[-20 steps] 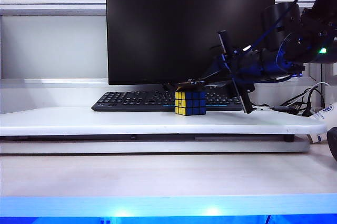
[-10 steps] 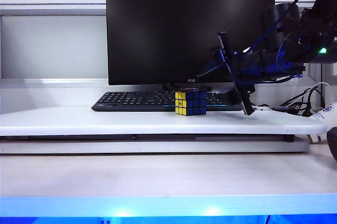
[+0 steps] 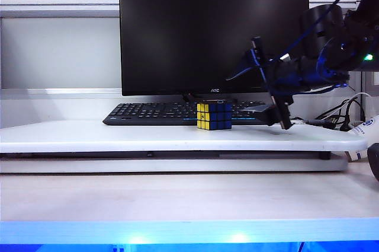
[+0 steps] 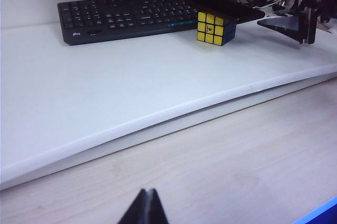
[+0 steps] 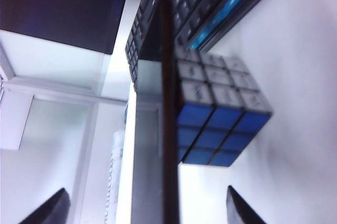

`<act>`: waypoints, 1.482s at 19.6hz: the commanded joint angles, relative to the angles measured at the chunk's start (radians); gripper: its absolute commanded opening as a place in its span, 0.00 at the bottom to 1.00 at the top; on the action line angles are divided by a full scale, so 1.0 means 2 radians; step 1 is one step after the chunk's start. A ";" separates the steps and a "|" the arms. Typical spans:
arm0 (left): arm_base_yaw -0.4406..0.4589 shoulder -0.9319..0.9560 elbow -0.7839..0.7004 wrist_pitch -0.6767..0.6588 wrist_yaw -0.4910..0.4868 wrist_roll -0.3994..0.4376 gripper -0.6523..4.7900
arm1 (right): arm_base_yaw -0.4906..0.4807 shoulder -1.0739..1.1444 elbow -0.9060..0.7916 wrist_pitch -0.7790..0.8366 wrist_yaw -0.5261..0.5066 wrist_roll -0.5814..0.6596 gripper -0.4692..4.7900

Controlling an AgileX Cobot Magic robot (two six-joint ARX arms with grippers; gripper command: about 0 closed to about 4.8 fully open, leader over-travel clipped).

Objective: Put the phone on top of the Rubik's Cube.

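1. Phone (image 4: 225,8) lay flat on the Rubik's Cube (image 3: 214,115), one end overhanging, just in front of the keyboard (image 3: 148,111).
2. Right hand (image 3: 271,84) had let go since a second earlier; its fingers stood wide, empty, backed off to the side. Placement looked done.
3. Left hand (image 4: 144,209) closed, low over the near desk (image 3: 118,136), well apart.
4. Open desk lay beside the cube for pulling out.

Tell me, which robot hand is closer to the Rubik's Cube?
The right hand, open just beside the Rubik's Cube and the phone on it. The left hand sits far away at the desk's near edge.
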 commanded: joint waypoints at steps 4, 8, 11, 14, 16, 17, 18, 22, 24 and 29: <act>0.000 0.000 -0.001 0.002 -0.001 0.001 0.11 | -0.057 -0.005 0.002 0.007 -0.056 -0.002 0.81; 0.000 0.000 -0.001 0.000 0.021 0.001 0.11 | -0.095 -0.019 0.002 0.008 -0.090 -0.018 0.79; 0.000 0.000 -0.001 -0.005 0.027 0.000 0.11 | -0.102 -0.051 0.002 0.006 -0.093 -0.045 0.76; 0.000 0.000 -0.001 -0.008 0.027 0.000 0.11 | -0.102 -0.088 0.002 -0.034 -0.101 -0.097 0.71; 0.000 0.000 -0.001 -0.008 0.027 0.000 0.11 | -0.102 -0.126 0.002 -0.121 -0.100 -0.170 0.70; 0.000 0.000 -0.001 -0.008 0.027 0.000 0.11 | -0.102 -0.147 0.002 -0.172 -0.094 -0.216 0.70; 0.000 0.000 -0.001 -0.008 0.027 0.000 0.11 | -0.102 -0.168 0.001 -0.225 -0.079 -0.258 0.70; 0.000 0.000 -0.001 -0.011 0.027 0.000 0.11 | -0.102 -0.272 -0.023 -0.344 0.007 -0.386 0.55; 0.000 0.000 -0.001 -0.011 0.027 0.000 0.11 | -0.102 -0.316 -0.045 -0.357 0.023 -0.396 0.54; 0.000 0.000 -0.001 -0.011 0.027 0.000 0.11 | -0.101 -0.434 -0.117 -0.391 0.075 -0.436 0.36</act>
